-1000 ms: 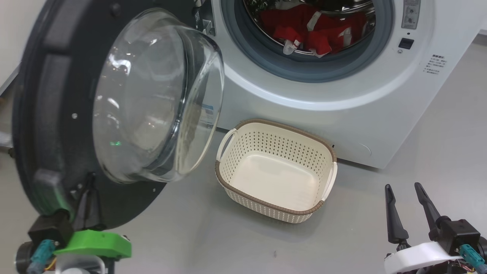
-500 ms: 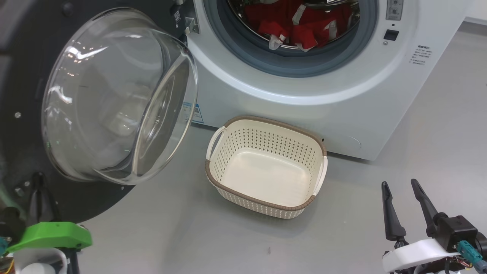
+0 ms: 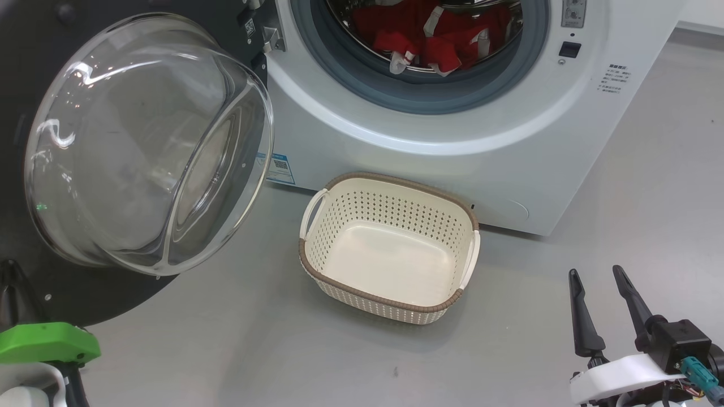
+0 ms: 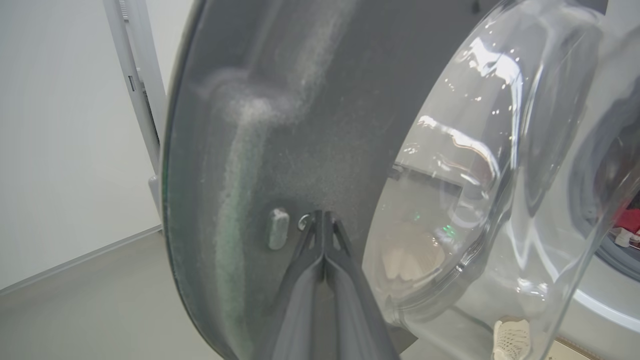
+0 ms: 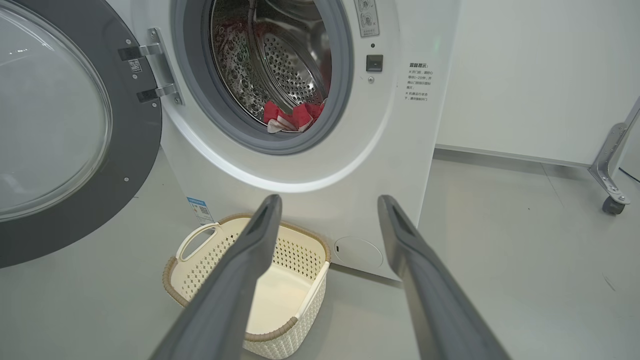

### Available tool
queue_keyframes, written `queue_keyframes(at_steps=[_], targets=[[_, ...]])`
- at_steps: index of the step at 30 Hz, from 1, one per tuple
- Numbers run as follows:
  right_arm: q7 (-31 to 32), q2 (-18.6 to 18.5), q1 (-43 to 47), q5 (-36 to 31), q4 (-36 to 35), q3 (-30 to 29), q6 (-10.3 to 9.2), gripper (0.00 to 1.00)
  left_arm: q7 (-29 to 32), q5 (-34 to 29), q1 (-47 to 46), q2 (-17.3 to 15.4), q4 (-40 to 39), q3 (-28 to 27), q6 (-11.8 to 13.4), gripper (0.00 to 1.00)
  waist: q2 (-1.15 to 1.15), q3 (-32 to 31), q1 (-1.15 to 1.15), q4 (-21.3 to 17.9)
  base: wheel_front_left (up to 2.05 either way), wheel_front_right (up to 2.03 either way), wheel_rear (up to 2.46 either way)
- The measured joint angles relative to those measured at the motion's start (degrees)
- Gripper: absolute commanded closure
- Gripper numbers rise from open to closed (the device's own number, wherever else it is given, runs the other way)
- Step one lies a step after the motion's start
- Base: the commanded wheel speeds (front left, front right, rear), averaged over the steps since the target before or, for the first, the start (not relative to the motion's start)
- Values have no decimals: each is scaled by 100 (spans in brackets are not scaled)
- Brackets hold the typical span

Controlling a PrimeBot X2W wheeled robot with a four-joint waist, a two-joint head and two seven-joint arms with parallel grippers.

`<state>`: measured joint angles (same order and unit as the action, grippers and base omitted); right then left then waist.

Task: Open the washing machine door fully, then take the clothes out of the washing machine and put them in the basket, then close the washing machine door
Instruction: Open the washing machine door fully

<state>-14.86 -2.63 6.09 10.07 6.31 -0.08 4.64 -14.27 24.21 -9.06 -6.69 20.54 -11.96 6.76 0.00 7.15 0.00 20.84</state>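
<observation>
1. Left hand (image 4: 322, 222): fingers pressed together, holding nothing, tips at the dark inner face of the washing machine door (image 3: 141, 147). Contact looks likely but cannot be confirmed.
2. Right hand (image 3: 595, 272): fingers spread and empty, low at the near right, well apart from the work.
3. The clothes (image 3: 441, 34) lie at the bottom of the drum of the washing machine (image 3: 430, 147), behind the grey gasket (image 3: 362, 85).
4. The basket (image 3: 390, 180) stands empty on the floor (image 3: 622, 186), just before the machine and below its opening.
5. Risk: closed tips pushing on a smooth panel may slide off, and the door could swing back.
6. Risk: a garment may catch on the gasket lip, or drop short of the basket.
7. Obstruction: the door's glass bowl juts toward the basket's left handle and crowds any approach from the left.
</observation>
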Motion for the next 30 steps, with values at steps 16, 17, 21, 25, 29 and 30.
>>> queue_keyframes(at_steps=[16, 17, 21, 25, 29, 30], targets=[[0, 3, -18, -1, 1, -29, 36, 0, -2, -120, -20, 264, -41, 328, 4, 100, 0, -7, 0, -6, 0, 0, 0], [0, 3, -19, -1, 1, -30, 36, 0, -2, -141, -15, 270, -92, 349, 3, 100, 0, -11, 0, 0, 0, 0, 0], [0, 7, -29, -7, 22, -32, 58, 0, -18, -208, 60, 314, -304, 446, -15, 100, 0, -37, 0, 17, 0, 0, 0], [0, 9, -35, -8, 49, -7, 59, 0, -18, -272, 303, 401, -517, 587, -60, 100, 0, -86, 0, 18, 0, 0, 0], [0, 16, -35, -8, 48, 13, 79, 0, -18, -331, 553, 416, -671, 873, -209, 100, 0, -132, 0, -5, 0, 0, 0], [0, 18, -35, -8, 44, 10, 79, 0, -18, -336, 605, 424, -695, 961, -236, 100, 0, -137, 0, -10, 0, 0, 0]])
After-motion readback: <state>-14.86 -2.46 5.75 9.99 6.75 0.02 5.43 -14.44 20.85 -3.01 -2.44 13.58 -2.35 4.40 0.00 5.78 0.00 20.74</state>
